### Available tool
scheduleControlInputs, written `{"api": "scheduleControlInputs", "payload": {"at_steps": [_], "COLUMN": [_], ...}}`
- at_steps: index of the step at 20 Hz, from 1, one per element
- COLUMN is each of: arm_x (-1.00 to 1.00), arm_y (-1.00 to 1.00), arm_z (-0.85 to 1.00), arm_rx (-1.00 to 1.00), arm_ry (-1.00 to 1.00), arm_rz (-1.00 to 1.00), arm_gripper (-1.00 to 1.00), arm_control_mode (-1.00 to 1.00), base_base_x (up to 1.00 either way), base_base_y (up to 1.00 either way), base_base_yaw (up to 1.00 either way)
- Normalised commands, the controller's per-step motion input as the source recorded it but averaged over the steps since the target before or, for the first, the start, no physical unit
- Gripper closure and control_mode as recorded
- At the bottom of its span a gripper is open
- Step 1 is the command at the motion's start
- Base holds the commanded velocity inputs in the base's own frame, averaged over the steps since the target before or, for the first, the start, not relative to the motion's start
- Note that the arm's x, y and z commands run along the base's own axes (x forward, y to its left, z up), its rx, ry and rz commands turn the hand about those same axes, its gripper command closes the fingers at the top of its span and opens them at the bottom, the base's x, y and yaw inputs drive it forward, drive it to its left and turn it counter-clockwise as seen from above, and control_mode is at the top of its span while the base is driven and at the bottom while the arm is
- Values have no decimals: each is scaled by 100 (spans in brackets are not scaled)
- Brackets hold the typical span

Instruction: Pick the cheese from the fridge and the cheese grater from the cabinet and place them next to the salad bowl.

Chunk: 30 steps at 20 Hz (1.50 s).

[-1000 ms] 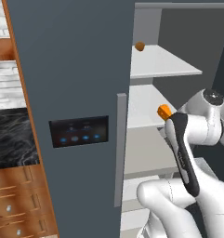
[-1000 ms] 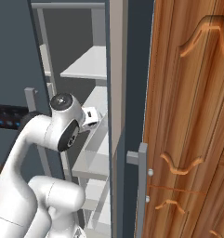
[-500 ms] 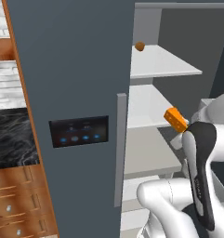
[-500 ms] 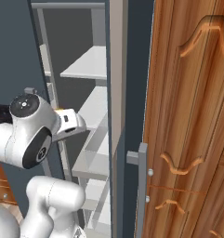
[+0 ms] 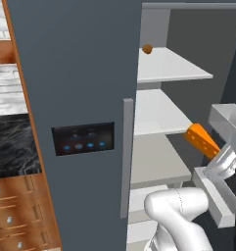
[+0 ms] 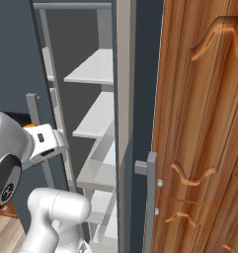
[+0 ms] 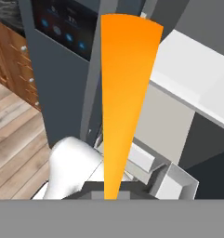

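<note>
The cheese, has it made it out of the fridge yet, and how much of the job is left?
Done: the fridge stands open and the cheese is off its shelves. In hand: the claw is shut on the orange wedge, holding it in front of the open shelves. Left: carrying it to the salad bowl, then fetching the cheese grater from the cabinet. A small orange ball sits on the top shelf.
</note>
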Motion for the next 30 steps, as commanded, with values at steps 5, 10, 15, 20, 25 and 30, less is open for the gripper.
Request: {"api": "scheduleControlInputs", "payload": {"at_steps": [5, 10, 15, 20, 25, 30], "arm_x": [-94, -57, -6, 0, 0, 0], "arm_y": [-2, 0, 0, 0, 0, 0], "arm_z": [0, -4, 0, 0, 0, 0], "arm_rx": [0, 0, 0, 0, 0, 0], "arm_ry": [-12, -2, -2, 0, 0, 0], "arm_rz": [1, 0, 1, 0, 0, 0], "arm_gripper": [100, 100, 100, 100, 100, 100], "arm_control_mode": [-100, -100, 100, 100, 100, 100], "base_base_x": [0, 0, 0, -50, -100, -31], "base_base_y": [0, 0, 0, -12, -5, 40], "base_base_yaw": [0, 0, 0, 0, 0, 8]}}
